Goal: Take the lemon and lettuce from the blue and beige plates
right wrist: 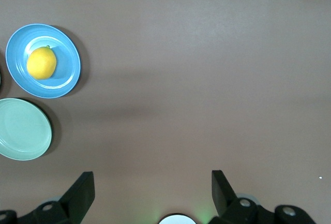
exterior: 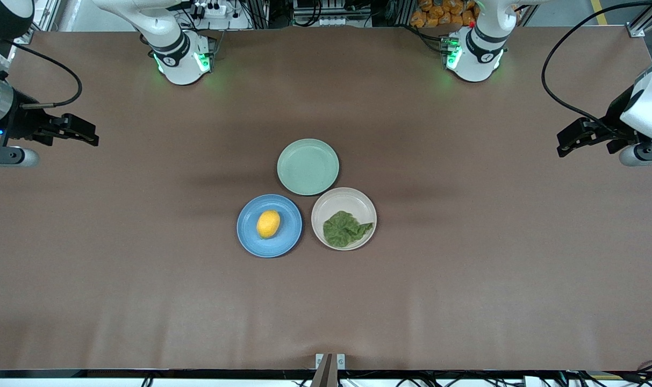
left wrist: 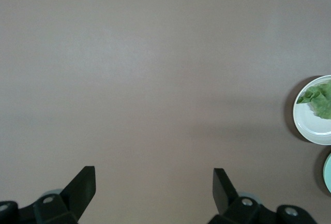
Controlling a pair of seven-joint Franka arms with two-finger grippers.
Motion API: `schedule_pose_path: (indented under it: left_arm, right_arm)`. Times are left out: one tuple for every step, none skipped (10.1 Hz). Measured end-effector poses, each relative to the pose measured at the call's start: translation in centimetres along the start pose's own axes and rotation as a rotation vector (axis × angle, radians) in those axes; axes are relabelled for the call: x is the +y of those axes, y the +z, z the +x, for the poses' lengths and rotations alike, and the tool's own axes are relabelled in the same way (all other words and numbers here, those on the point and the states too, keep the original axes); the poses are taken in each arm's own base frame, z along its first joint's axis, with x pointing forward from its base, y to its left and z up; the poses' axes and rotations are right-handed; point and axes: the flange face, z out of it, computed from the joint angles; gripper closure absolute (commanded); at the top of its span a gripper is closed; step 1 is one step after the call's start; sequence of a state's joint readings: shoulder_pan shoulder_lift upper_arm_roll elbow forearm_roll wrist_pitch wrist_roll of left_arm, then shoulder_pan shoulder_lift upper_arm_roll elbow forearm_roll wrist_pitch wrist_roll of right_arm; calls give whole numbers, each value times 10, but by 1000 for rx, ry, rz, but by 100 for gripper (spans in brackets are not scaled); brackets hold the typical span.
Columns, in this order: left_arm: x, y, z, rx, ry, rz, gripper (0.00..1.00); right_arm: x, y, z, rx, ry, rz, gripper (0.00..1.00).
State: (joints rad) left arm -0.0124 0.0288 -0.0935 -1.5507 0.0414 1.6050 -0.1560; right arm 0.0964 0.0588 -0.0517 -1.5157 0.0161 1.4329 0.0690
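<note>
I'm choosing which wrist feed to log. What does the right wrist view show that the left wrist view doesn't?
Only the right wrist view shows the lemon on the blue plate. Only the left wrist view shows the lettuce on the beige plate. Both show the mint-green plate, bare brown table, and an open gripper: the right gripper and the left gripper.

A bright yellow oval lemon (exterior: 268,223) lies on a plain medium-blue round plate (exterior: 249,236). A crinkled dark-green lettuce leaf (exterior: 345,228) lies on a pale beige-cream round plate (exterior: 331,203). At frame centre, a plain pale mint-green round plate (exterior: 308,166). The flat table surface (exterior: 465,269) is uniform brown.
</note>
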Motion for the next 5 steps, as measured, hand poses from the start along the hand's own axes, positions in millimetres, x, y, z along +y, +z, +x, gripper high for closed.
schedule_pose_path:
  left_arm:
    - [0,0,0,0,0,0,0]
    - [0,0,0,0,1,0,0]
    - [0,0,0,0,1,0,0]
    - [0,1,0,-1,2,0,0]
    - [2,4,1,-7,8,-1,0]
  right_arm:
    - [0,0,0,0,0,0,0]
    - [0,0,0,0,0,0,0]
    - [0,0,0,-1,0,0,0]
    - [0,1,0,-1,0,0,0]
    - [-1,1,0,-1,-2,0,0]
